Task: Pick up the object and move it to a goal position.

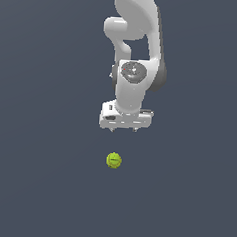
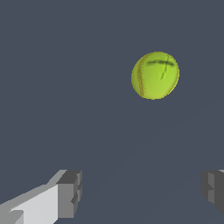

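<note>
Approach step, by the look of it: nothing grasped yet.

White two-fingered claw (image 1: 124, 129) at the end of the white robot arm (image 1: 135, 51), hanging above the plain dark grey-blue counter (image 1: 35, 185) and pointing down. Jaws spread wide and empty, judged from the wrist view, where one grey pad (image 2: 70, 192) and its opposite stand well apart at either edge with bare surface between.

Small yellow-green tennis ball (image 1: 114, 160) with curved seam lines and a small dark printed mark resting on the counter, clear of the claw. In the exterior view, placed at about six o'clock from the claw, a touch toward seven, and near it but not touching. In the wrist view (image 2: 155, 75), seen ahead of the finger line rather than between the pads, so not yet centred in the gap.

No goal marker visible in either view; target spot cannot be told.

Next move, as a judgement: shift sideways to bring the ball midway between the pads, then descend with jaws kept apart until the pads flank its widest part, then close. Round shape likely to roll or squirt out under an off-centre pinch, so careful centring called for before closing.
</note>
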Motion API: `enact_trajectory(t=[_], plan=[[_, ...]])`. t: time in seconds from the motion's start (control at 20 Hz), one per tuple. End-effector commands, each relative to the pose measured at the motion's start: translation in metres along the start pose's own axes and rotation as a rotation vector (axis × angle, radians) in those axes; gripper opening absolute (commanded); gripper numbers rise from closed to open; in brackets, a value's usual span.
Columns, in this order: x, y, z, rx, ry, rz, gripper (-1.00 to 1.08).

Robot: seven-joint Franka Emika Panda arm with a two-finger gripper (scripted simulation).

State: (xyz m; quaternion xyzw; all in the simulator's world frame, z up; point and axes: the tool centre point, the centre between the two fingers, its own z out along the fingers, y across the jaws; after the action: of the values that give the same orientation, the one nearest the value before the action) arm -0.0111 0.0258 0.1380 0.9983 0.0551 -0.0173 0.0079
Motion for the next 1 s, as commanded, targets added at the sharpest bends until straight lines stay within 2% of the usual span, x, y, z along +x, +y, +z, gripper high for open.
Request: enact_trajectory(t=[0.0,0.45,0.95], plan=[[0.000,0.000,0.000,0.000,0.000,0.000,1.00],[0.008,-0.008,-0.010,-0.007,0.028,0.015,1.00],[0.018,-0.004,-0.006,-0.006,0.028,0.005,1.00]])
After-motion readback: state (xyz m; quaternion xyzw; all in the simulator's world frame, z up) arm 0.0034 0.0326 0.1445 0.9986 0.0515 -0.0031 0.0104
